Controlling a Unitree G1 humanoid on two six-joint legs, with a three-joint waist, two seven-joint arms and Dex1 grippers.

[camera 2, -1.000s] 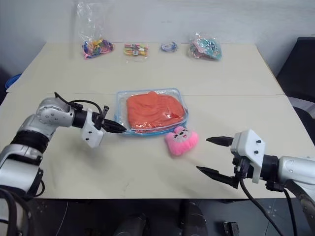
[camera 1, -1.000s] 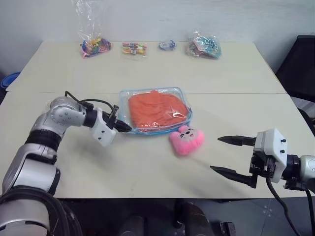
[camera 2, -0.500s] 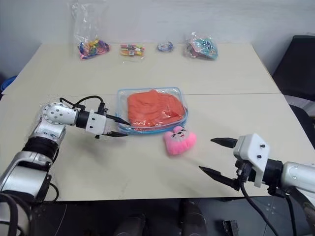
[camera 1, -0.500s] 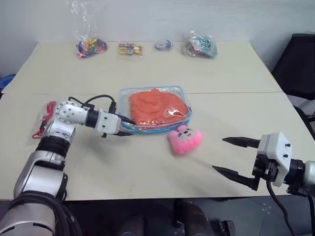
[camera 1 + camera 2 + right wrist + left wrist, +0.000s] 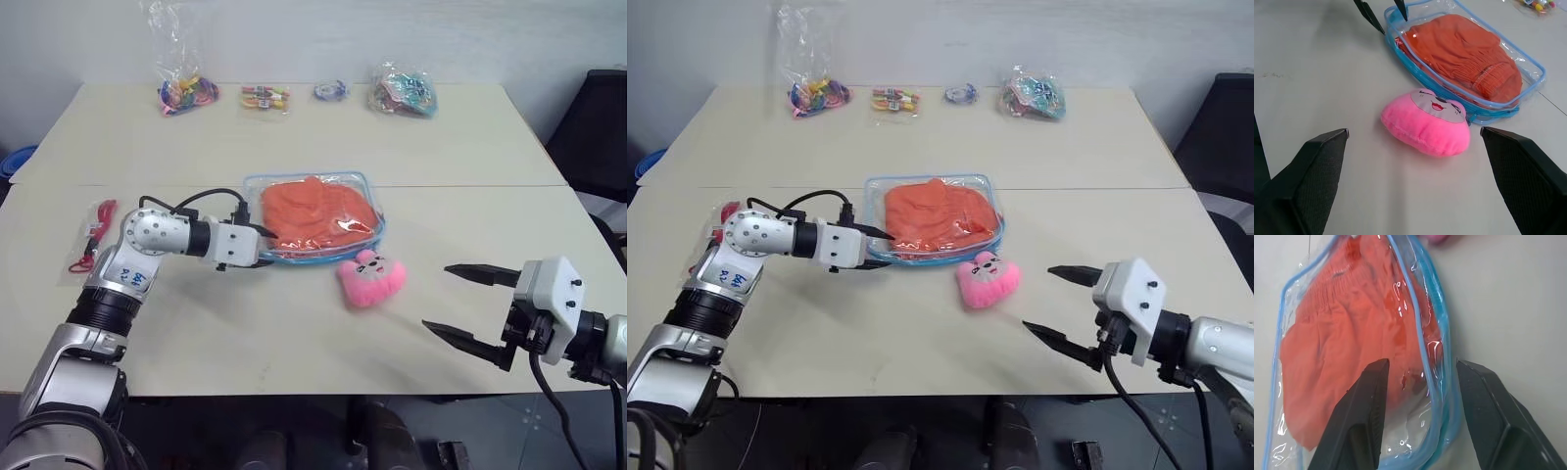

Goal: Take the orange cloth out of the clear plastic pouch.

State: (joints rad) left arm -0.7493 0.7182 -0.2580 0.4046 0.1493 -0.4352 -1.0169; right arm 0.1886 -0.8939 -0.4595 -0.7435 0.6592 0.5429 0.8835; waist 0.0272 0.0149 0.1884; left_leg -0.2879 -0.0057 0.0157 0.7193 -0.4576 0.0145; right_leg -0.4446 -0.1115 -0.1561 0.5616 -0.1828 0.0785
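Observation:
The clear plastic pouch (image 5: 357,182) with light blue trim lies flat in the middle of the table. The wrinkled orange cloth (image 5: 313,211) is inside it and fills most of it. My left gripper (image 5: 265,248) is at the pouch's near left corner. In the left wrist view its open fingers (image 5: 1371,401) stand on either side of the blue edge (image 5: 1422,352), without pinching it, and the cloth (image 5: 1342,342) shows through the plastic. My right gripper (image 5: 438,296) hovers wide open over the table's near right part, holding nothing and well apart from the pouch.
A pink plush toy (image 5: 370,278) lies just in front of the pouch's near right corner. Several small bags of colourful items (image 5: 188,93) line the table's far edge. A packet with a red item (image 5: 93,235) lies at the left. A dark chair (image 5: 593,127) stands to the right.
My left gripper has opened from shut and rolled at the wrist, and its fingers now straddle the pouch's corner. The right gripper has stayed in place. The pouch has shifted slightly to the right; the toy has not moved.

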